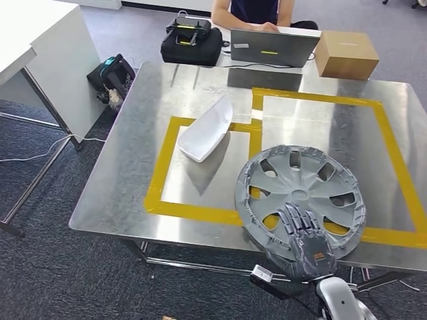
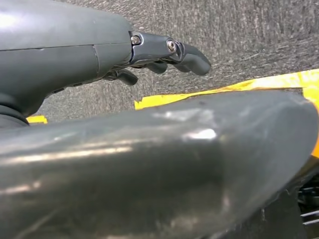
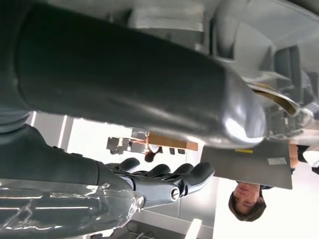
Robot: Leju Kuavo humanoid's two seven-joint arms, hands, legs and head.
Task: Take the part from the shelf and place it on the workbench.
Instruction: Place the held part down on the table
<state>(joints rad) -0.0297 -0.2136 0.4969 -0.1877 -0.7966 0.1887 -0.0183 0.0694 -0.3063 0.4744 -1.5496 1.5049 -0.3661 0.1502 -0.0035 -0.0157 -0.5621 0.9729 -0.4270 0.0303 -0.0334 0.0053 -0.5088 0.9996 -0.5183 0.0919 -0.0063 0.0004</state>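
Note:
A grey wheel cover (image 1: 301, 188) lies on the steel workbench (image 1: 126, 167), across the yellow tape line, its near rim jutting past the bench's front edge. My right hand (image 1: 304, 239) is over that near rim, its dark fingers spread flat over the cover's top. The right wrist view has the thick thumb (image 3: 131, 74) on one side and the fingers (image 3: 169, 180) on the other, with the laptop and the seated person beyond. My left hand (image 2: 165, 52) hangs over the carpet with loosely straight fingers and holds nothing.
A white curved part (image 1: 206, 129) rests in the smaller yellow-taped square (image 1: 163, 167). At the bench's far edge stand a laptop (image 1: 271, 47), a black bag (image 1: 191, 41) and a cardboard box (image 1: 346, 55), with a seated person (image 1: 251, 12) behind. A white table (image 1: 40, 47) stands left.

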